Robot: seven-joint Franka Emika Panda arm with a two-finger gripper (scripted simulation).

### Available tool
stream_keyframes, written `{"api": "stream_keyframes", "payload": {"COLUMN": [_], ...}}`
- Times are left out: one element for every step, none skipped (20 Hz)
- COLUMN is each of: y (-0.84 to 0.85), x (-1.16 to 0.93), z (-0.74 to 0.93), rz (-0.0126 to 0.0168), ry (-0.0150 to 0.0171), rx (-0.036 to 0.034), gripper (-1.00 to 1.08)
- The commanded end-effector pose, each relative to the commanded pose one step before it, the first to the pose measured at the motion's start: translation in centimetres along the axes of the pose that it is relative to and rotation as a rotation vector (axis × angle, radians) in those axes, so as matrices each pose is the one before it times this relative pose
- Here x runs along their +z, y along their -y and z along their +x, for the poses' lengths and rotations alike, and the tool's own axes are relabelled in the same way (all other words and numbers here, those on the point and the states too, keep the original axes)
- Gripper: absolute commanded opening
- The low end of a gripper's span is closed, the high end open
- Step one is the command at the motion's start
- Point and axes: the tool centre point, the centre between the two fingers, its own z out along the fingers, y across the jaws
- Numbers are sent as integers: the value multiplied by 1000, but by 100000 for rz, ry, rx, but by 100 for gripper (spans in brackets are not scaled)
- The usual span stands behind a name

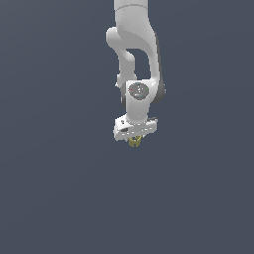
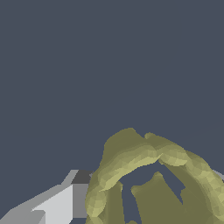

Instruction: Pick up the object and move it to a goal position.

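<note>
The object (image 1: 134, 142) is a tiny yellow-olive knobby ring. In the exterior view it sits right under the white hand of my arm, between the fingers of my gripper (image 1: 134, 141). In the wrist view the object (image 2: 144, 162) fills the near part of the picture, with a dark gap inside its ring, and one grey finger (image 2: 65, 201) touches its side. The other finger is mostly hidden behind the object. The gripper is shut on the object. No goal marker shows in either view.
The white arm (image 1: 134, 44) comes down from the top of the exterior view. Around it there is only a plain dark grey-blue surface (image 1: 49, 198).
</note>
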Motion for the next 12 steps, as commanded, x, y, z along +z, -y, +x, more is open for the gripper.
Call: {"api": "stream_keyframes", "payload": {"y": [-1848,-826,-873,-921,-971,-1008,-1002,-996,-988,-971,-925,-876], "x": [-1074,-486,-515,-543,-553,-597,-594,-583,-586,-576,-549,-514], "z": [-935,-423,-445,-467,-485,-505,-499,-490,-482,-468,-443,-417], "rz": [-33,0,0,0,66,0,0,68,0,0,0,65], "ry": [-58,0,0,0,18,0,0,-12,0,0,0,-18], "rx": [110,0,0,0,-6,0,0,-8,0,0,0,-14], "gripper": [-100,-100,-100,-100,-100,-100,-100,-100,-100,-100,-100,-100]}}
